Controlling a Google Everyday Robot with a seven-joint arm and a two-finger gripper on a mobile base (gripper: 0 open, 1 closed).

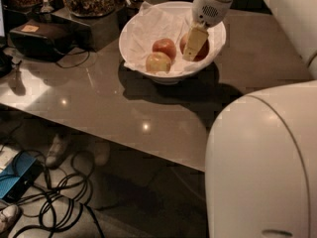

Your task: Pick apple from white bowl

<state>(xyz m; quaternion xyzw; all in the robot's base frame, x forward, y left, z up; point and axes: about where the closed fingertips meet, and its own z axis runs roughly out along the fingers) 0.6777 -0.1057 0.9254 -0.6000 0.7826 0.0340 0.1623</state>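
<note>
1. Robot arm: white casing that fills the right foreground. Its forward link reaches over the far rim of the bowl.

2. Surface: brown and glossy. It carries the bowl and the dark equipment at the left.

3. White bowl: wide with flaring sides, standing on the surface near its far edge. It is lined with crinkled white paper that rises past the rim.

4. Dark box: at far left on the surface, well apart from the bowl.

5. Hand: rising from the bowl on its right side, pointing down, directly in front of the target fruit. It is clenched.

6. Apple: red-orange, held in the hand, raised in the right of the bowl. Most of it is hidden behind the hand.

7. Darker red apple: at the bowl's centre, left of the hand.

8. Pale yellow-green apple: just beside and in front of the darker one.

Step in hand, as judged: the lift of the apple, already under way.

Next move calls for: keeping the firm hold across the round fruit, and a further rise that clears the paper, the rim and the two neighbouring apples.
</note>
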